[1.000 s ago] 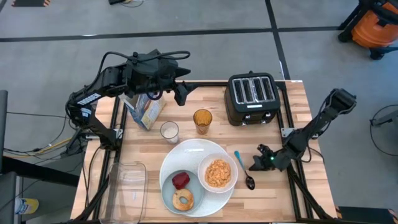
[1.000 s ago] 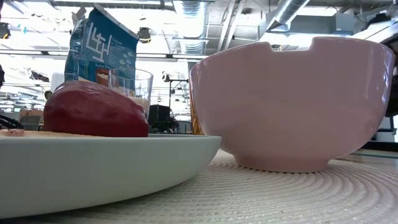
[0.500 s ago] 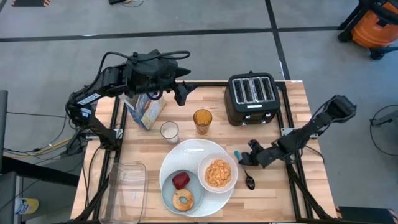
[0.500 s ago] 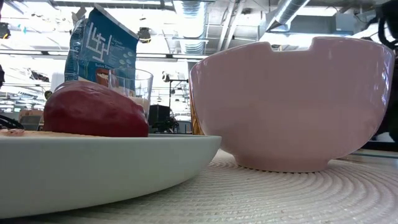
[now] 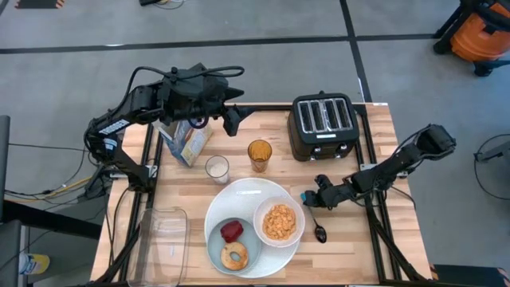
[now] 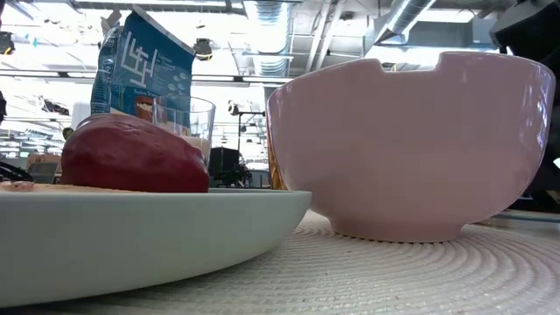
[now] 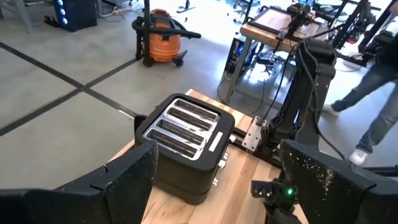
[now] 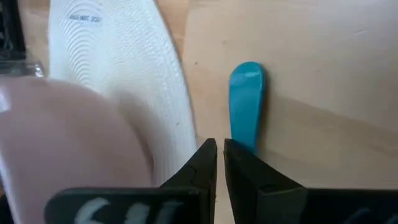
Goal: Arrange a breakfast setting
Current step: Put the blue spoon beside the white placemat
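The large white plate (image 5: 249, 194) carries the white bowl (image 5: 279, 222) of orange flakes and the pale-blue plate (image 5: 217, 249) with the red apple (image 5: 232, 231) and the bagel (image 5: 234, 255). The blue-handled spoon (image 5: 312, 217) lies on the table right of the bowl. My right gripper (image 5: 311, 198) is low over the handle's far end, its fingers shut (image 8: 221, 144), with the handle (image 8: 247, 99) beside and under one fingertip. My left gripper (image 5: 231, 119) hangs open and empty (image 7: 214, 186) above the table's far edge, next to the blue cereal box (image 5: 185, 142). My right gripper's shut fingers stand low over the free end of the spoon's blue handle (image 8: 245, 134), coming slanted down from the table's right. The handle runs under one fingertip (image 8: 249, 168), not between the two. I cannot tell whether they touch it. The spoon lies flat on the table.
The black toaster (image 5: 323, 123) stands at the far right. An amber glass (image 5: 259, 153) and a glass of milk (image 5: 216, 167) stand behind the plate. A clear tub (image 5: 163, 239) sits at the near left. A person (image 7: 379, 93) walks beyond the table.
My right gripper has gone toward the table's left and a little toward its far edge, staying low, from beside the spoon's bowl to the end of its blue handle. The spoon has stayed where it was.
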You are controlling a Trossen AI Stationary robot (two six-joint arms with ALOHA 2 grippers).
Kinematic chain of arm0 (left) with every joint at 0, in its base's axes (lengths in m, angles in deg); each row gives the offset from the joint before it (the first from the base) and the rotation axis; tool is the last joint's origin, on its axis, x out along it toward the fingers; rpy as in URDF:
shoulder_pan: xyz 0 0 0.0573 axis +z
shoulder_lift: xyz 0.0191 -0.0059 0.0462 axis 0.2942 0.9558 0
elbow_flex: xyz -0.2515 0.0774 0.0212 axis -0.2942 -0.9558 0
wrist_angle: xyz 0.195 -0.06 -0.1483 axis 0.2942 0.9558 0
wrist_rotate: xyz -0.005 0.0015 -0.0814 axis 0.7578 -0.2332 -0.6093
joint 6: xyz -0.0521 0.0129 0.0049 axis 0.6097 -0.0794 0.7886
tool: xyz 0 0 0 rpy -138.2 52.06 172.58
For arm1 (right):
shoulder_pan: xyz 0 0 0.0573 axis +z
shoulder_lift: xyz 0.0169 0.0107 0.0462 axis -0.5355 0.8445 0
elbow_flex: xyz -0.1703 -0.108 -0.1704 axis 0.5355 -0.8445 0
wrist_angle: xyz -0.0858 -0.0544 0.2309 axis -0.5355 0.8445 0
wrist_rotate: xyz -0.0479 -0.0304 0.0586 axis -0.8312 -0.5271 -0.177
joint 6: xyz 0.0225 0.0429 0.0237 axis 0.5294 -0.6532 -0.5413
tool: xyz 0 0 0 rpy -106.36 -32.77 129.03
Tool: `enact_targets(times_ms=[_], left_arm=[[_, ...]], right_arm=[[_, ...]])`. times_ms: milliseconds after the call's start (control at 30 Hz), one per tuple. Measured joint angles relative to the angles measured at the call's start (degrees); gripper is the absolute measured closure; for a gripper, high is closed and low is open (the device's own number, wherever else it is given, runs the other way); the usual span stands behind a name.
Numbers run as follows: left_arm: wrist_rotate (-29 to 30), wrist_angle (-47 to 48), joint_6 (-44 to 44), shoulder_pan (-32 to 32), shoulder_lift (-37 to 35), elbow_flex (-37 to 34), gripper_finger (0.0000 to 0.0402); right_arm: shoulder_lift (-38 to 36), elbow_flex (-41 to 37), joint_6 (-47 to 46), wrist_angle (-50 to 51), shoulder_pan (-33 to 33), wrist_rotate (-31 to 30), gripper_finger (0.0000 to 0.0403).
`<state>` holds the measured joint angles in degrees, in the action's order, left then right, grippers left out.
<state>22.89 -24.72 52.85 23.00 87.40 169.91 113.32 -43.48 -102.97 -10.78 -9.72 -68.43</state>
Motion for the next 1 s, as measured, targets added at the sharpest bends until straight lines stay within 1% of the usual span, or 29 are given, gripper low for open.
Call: enact_targets(times_ms=[267, 600, 700, 833, 933, 1000], left_arm=[[0.0, 0.6, 0.0, 0.0, 0.0, 0.0, 0.0079], [0.1, 0.5, 0.1, 0.0, 0.0, 0.0, 0.0079], [0.1, 0.5, 0.3, 0.0, 0.0, 0.0, 0.0079], [0.2, 0.5, 0.3, 0.0, 0.0, 0.0, 0.0079], [0.2, 0.6, 0.6, 0.0, 0.0, 0.0, 0.0079], [0.2, 0.6, 0.7, 0.0, 0.0, 0.0, 0.0079]], right_arm=[[0.0, 0.0, -0.2, 3.0, 0.0, 0.0, 0.0346], [-0.4, 0.0, -1.3, 3.1, 0.0, 0.4, 0.0346], [-2.5, 0.0, -1.2, 1.9, 0.0, 1.7, 0.0346], [-8.1, 0.0, 1.0, 2.2, 0.2, 1.7, 0.0346], [-13.0, 0.0, 2.8, 6.6, 0.2, 3.0, 0.0346], [-16.0, 0.0, 2.9, 12.0, 0.8, 4.3, 0.0346]])
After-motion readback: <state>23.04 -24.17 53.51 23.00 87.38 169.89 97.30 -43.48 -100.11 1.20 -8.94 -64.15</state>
